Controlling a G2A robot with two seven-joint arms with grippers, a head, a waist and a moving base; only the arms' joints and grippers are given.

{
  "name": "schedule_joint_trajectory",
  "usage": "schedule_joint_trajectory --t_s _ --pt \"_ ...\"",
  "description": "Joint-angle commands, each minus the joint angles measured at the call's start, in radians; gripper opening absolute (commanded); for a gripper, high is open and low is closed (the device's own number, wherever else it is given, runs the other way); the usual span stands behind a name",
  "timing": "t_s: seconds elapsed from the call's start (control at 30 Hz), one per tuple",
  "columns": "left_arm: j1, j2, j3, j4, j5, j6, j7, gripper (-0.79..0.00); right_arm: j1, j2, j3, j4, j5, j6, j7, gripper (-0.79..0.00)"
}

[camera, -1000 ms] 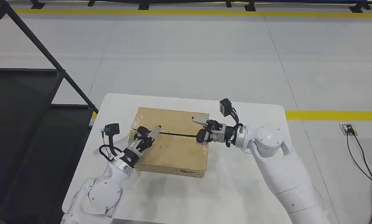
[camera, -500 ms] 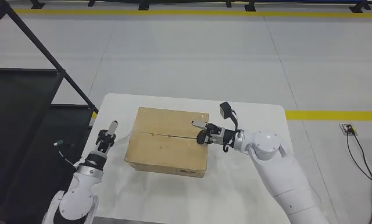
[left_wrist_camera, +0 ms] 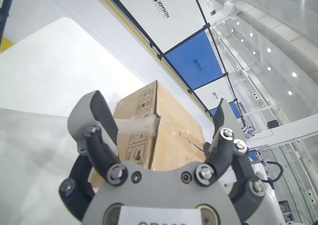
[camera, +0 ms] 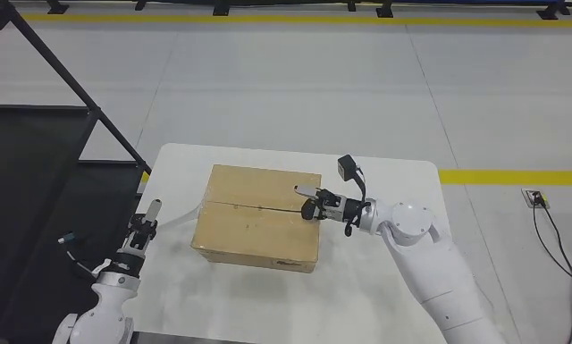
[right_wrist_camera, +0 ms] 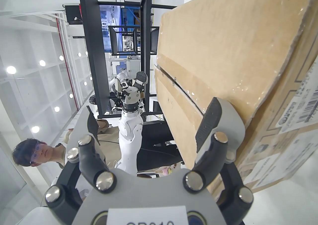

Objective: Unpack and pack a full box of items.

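Left wrist cam is catching tape stringing from the box corner to your spread left gripper. From above, box is sitting centre-frame, lengthwise left-right, your splayed right gripper at its right end.

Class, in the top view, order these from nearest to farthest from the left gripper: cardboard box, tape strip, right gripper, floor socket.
1. Tape strip, reaching the left gripper.
2. Cardboard box, between both grippers.
3. Right gripper, at the box's far end.
4. Floor socket, far on the robot's right.

Top cam overhead; wrist cams low, opp. ends; share box.
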Motion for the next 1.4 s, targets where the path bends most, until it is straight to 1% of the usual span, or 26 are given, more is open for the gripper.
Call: schedule_joint_trajectory --t_s 0.0,0.1,0.17,0.23,0.43,0.53,0.6,0.67,0.73,1.0,1.13,1.27,1.37 --pt "0.002 -0.004 0.011 0.03 -0.03 0.036 0.008 0.0 0.0 0.0 0.0 0.0 0.0 0.0 0.0 0.0" --pt "0.006 -0.007 0.02 0.071 -0.062 0.047 -0.002 0.0 0.0 0.0 0.0 0.0 0.0 0.0 0.0 0.0" --pt "0.008 -0.012 0.025 0.092 -0.142 0.06 -0.015 0.0 0.0 0.0 0.0 0.0 0.0 0.0 0.0 0.0" --pt "0.006 -0.014 0.021 0.107 -0.184 0.076 -0.026 0.0 0.0 0.0 0.0 0.0 0.0 0.0 0.0 0.0" --pt "-0.017 -0.019 0.054 0.161 -0.179 0.111 -0.027 0.0 -0.025 0.002 -0.005 -0.033 -0.01 0.01 -0.027 0.0" --pt "-0.048 -0.022 0.07 0.198 -0.214 0.12 -0.058 0.0 -0.033 0.004 -0.007 -0.039 -0.01 0.013 -0.029 0.0" --pt "-0.069 -0.022 0.076 0.224 -0.208 0.12 -0.063 0.0 -0.037 0.005 -0.007 -0.04 -0.011 0.012 -0.03 0.0" --pt "-0.096 -0.025 0.086 0.256 -0.247 0.134 -0.081 0.0 -0.04 0.006 -0.007 -0.04 -0.009 0.011 -0.027 0.0" --pt "-0.124 -0.028 0.086 0.289 -0.321 0.144 -0.12 0.0 -0.042 0.007 -0.007 -0.04 -0.007 0.011 -0.028 0.0" --pt "-0.236 -0.035 0.1 0.432 -0.421 0.159 -0.167 0.0 -0.05 0.012 -0.007 -0.056 -0.007 0.017 -0.025 0.0" --pt "-0.287 -0.038 0.108 0.494 -0.469 0.147 -0.212 0.0 -0.051 0.014 -0.007 -0.06 -0.005 0.02 -0.025 0.0" --pt "-0.331 -0.042 0.113 0.544 -0.503 0.119 -0.213 0.0 -0.054 0.016 -0.007 -0.067 -0.004 0.02 -0.025 0.0" --pt "-0.357 -0.044 0.106 0.561 -0.526 0.1 -0.197 0.0 -0.059 0.019 -0.003 -0.071 -0.005 0.021 -0.025 0.0"
